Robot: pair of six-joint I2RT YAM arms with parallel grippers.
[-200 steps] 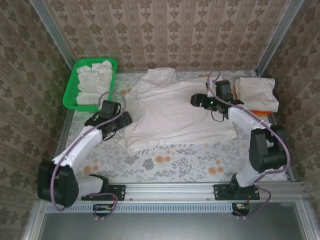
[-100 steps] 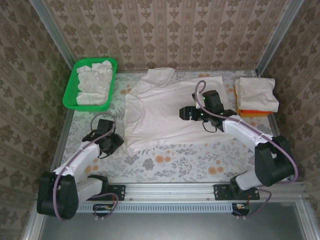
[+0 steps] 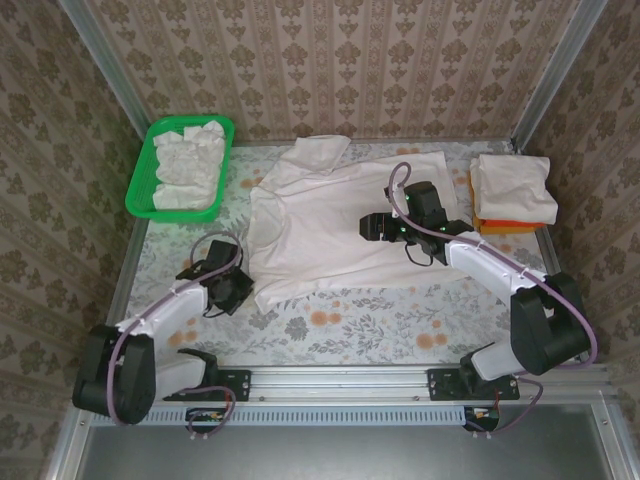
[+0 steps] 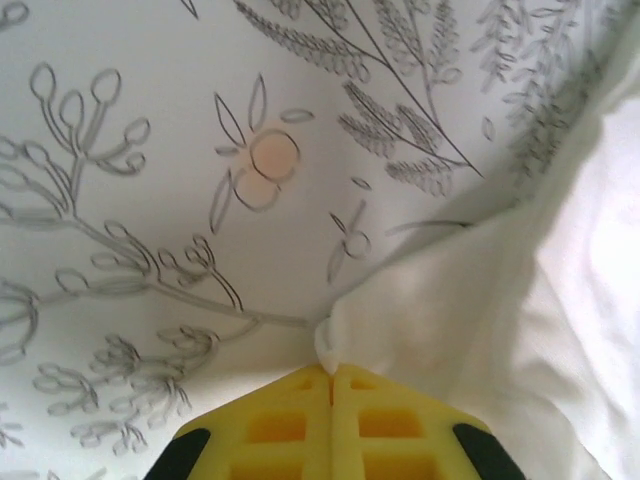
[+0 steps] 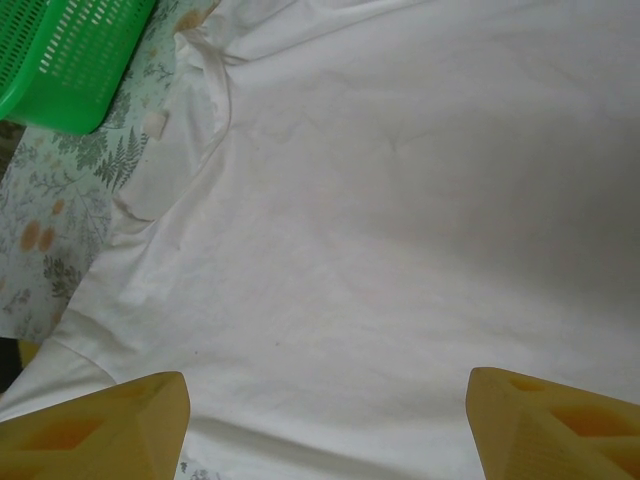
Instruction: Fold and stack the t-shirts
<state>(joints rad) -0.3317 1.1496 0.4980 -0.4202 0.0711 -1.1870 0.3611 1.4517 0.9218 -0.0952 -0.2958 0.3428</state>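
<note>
Toward the table's (image 3: 330, 330) near-left corner, the left gripper (image 4: 330, 375) has dropped back along the spread t-shirt (image 3: 320, 225) and clamped shut on its near-left sleeve corner — the right gripper (image 5: 328, 425), fingers wide apart, hovers over the shirt's middle.

Likely test booth, wallpaper walls (image 3: 330, 70), aluminium frame (image 3: 340, 381)

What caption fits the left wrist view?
Shut left gripper pinching the corner of a white t-shirt on the floral tablecloth.

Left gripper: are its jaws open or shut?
Shut. The left gripper jaws meet, pinching the corner of the white t-shirt.
</note>
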